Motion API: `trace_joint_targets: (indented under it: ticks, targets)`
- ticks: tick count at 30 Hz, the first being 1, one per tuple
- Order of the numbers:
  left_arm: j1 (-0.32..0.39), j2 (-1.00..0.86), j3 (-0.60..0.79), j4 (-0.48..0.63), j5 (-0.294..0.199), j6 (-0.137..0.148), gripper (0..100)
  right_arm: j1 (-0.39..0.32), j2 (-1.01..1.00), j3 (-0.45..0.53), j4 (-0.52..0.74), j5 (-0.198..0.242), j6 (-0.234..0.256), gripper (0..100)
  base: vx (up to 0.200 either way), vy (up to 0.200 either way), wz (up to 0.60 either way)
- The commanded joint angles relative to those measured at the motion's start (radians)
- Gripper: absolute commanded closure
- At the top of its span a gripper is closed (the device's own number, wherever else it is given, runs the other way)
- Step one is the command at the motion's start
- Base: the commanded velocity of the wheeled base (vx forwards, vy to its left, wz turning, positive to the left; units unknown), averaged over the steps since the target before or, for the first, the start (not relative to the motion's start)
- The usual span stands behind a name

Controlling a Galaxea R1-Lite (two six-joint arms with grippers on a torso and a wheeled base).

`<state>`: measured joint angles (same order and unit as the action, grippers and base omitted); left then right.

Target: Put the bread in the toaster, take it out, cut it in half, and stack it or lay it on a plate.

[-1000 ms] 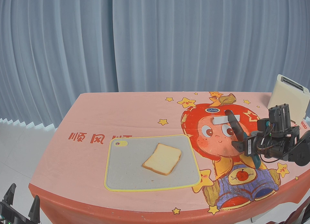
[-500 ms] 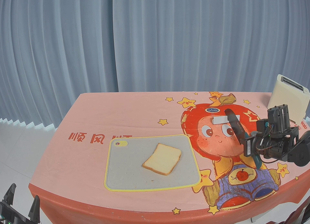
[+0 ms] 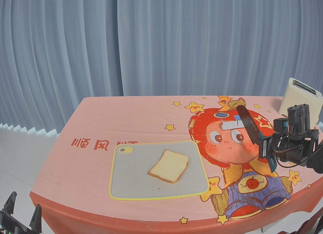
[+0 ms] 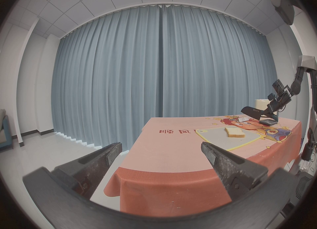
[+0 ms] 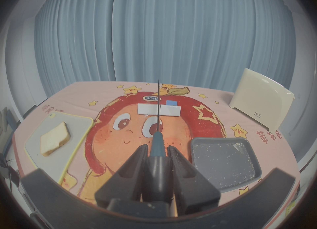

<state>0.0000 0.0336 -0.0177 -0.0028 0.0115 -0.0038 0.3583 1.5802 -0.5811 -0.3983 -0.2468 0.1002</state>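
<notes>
A whole slice of bread (image 3: pixel 170 166) lies flat on a grey cutting board (image 3: pixel 134 177) with a yellow rim, near the table's front. My right gripper (image 3: pixel 266 146) hovers over the table's right side, shut on the teal handle of a knife (image 3: pixel 247 124) whose dark blade points up and toward the back left. From the right wrist, the knife (image 5: pixel 158 107) runs straight out between the fingers (image 5: pixel 135 163), with the bread (image 5: pixel 54 138) off to one side. A cream toaster (image 3: pixel 300 100) stands at the back right. My left gripper (image 3: pixel 22 208) hangs open, just off the table's front left corner.
A dark grey rectangular tray (image 5: pixel 224 162) sits on the tablecloth under my right arm, in front of the toaster (image 5: pixel 262 102). A white paper strip (image 3: pixel 232 125) lies on the printed cartoon face. Blue curtains hang behind the table.
My right gripper has risen and drawn slightly right with the knife, lifting the blade higher. The bread, the board and my left gripper have not moved.
</notes>
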Motion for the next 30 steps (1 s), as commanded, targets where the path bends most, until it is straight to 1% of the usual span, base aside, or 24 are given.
trace_joint_targets:
  ticks: [1, 4, 6, 7, 8, 9, 11, 13, 15, 21, 23, 25, 27, 30]
  targets:
    - [0.0, 0.002, 0.018, 0.0, 0.001, -0.001, 0, -0.002, -0.072, 0.01, -0.001, 0.009, 0.007, 100, 0.0, 0.0, 0.0]
    - [0.0, 0.002, 0.018, 0.0, 0.001, -0.001, 0, 0.004, -0.109, 0.024, 0.001, 0.014, 0.036, 100, 0.0, 0.0, 0.0]
    - [0.0, 0.002, 0.018, 0.0, 0.001, -0.001, 0, 0.005, -0.129, 0.027, 0.004, 0.029, 0.047, 100, 0.0, 0.0, 0.0]
    - [0.0, 0.002, 0.018, 0.0, 0.001, -0.001, 0, 0.005, -0.129, 0.027, 0.004, 0.029, 0.047, 100, 0.0, 0.0, 0.0]
    - [0.0, 0.002, 0.018, 0.0, 0.001, -0.001, 0, 0.008, -0.146, 0.033, 0.001, 0.05, 0.047, 100, 0.0, 0.0, 0.0]
    - [0.0, 0.002, 0.018, 0.0, 0.001, -0.001, 0, 0.01, -0.154, 0.038, 0.001, 0.061, 0.046, 100, 0.0, 0.0, 0.0]
    - [0.0, 0.002, 0.018, 0.0, 0.001, -0.001, 0, 0.022, -0.169, 0.041, 0.004, 0.075, 0.046, 100, 0.0, 0.0, 0.0]
    - [0.0, 0.002, 0.018, 0.0, 0.001, -0.001, 0, 0.036, -0.175, 0.041, 0.004, 0.078, 0.046, 100, 0.0, 0.0, 0.0]
    - [0.0, 0.002, 0.018, 0.0, 0.001, -0.001, 0, 0.09, -0.187, 0.043, 0.001, 0.083, 0.047, 100, 0.0, 0.0, 0.0]
    - [0.0, 0.002, 0.018, 0.0, 0.001, -0.001, 0, 0.185, -0.19, 0.041, 0.001, 0.086, 0.047, 100, 0.0, 0.0, 0.0]
    - [0.0, 0.002, 0.018, 0.0, 0.001, -0.001, 0, 0.218, -0.19, 0.04, -0.001, 0.104, 0.047, 100, 0.0, 0.0, 0.0]
    - [0.0, 0.002, 0.018, 0.0, 0.001, -0.001, 0, 0.235, -0.19, 0.04, -0.001, 0.119, 0.047, 100, 0.0, 0.0, 0.0]
    - [0.0, 0.002, 0.018, 0.0, 0.001, -0.001, 0, 0.268, -0.193, 0.038, 0.001, 0.15, 0.046, 100, 0.0, 0.0, 0.0]
    - [0.0, 0.002, 0.018, 0.0, 0.001, -0.001, 0, 0.311, -0.192, 0.038, 0.001, 0.175, 0.03, 100, 0.0, 0.0, 0.0]
